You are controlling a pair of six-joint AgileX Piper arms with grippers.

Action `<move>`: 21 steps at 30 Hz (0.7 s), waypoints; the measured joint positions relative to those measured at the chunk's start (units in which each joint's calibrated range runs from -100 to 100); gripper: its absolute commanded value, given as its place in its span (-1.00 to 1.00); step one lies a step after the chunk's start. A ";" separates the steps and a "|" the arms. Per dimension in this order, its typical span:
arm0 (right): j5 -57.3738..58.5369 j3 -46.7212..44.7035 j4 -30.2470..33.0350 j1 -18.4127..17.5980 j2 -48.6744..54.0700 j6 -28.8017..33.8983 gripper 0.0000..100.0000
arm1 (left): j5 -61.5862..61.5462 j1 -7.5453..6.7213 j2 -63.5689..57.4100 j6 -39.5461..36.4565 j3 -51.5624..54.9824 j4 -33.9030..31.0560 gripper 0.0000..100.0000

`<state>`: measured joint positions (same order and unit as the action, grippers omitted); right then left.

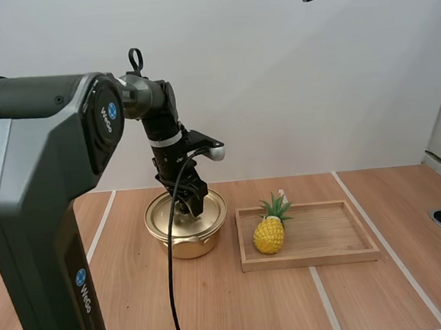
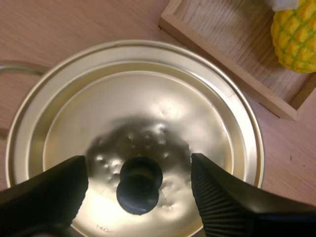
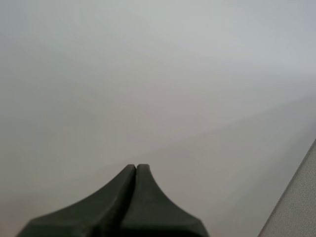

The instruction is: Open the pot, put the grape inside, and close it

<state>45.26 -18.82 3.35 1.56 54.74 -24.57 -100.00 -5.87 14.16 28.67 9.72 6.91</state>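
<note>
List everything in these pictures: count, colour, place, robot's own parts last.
Round gold metal pot: one, gold, left of the tray.
Domed gold lid: one, gold, on the pot.
Round black knob: one, black, at the lid's centre.
Shallow wooden tray: one, light brown, right of the pot.
Pineapple with green leaves: one, yellow, at the tray's left end.
Wooden table: one, brown, under everything.
Left claw: one, black, open either side of the knob.
Right claw: one, black, shut, raised high.
</note>
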 measured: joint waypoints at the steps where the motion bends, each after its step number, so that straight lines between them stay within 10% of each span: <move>1: 0.00 0.00 0.00 0.00 0.00 0.00 -1.00 | 0.00 0.00 0.00 -0.12 0.00 0.00 1.00; 21: 0.00 0.00 -0.33 0.00 0.00 0.00 -1.00 | 0.00 0.00 -16.49 -9.89 -17.80 -1.48 1.00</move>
<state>45.26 -18.82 3.01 1.56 54.74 -24.57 -100.00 -5.87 -2.33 18.78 -8.09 5.44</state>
